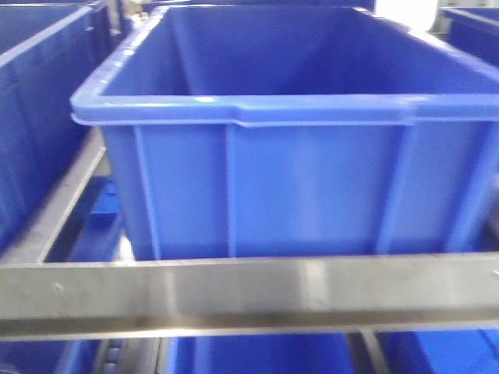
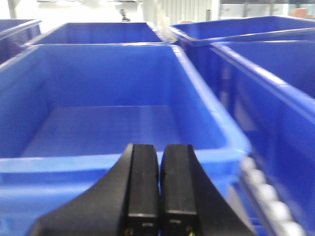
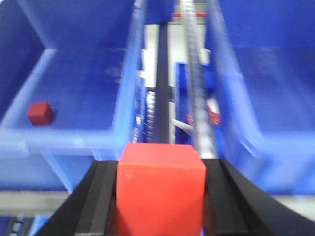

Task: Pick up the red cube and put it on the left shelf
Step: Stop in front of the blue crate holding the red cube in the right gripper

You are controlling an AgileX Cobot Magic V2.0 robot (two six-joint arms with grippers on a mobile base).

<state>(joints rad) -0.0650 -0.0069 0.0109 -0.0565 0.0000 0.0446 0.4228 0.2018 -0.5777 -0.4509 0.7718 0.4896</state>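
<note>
- The blue bin [image 1: 296,195] fills your front view. Its tall walls could clip an arm that swings leftward too low.
- An open gap with a roller track [image 3: 194,73] runs between the bins, and a cube that slips there would likely drop out of reach.
- Your right gripper [image 3: 160,206] pinches the red cube [image 3: 160,182] above that gap. The left gripper [image 2: 159,191] is pressed together, holding nothing.
- A spare cube [image 3: 39,113] lies on a bin floor; don't confuse the two.
- A steel rail [image 1: 249,292] fronts the shelf, with more bins crowding every side.
</note>
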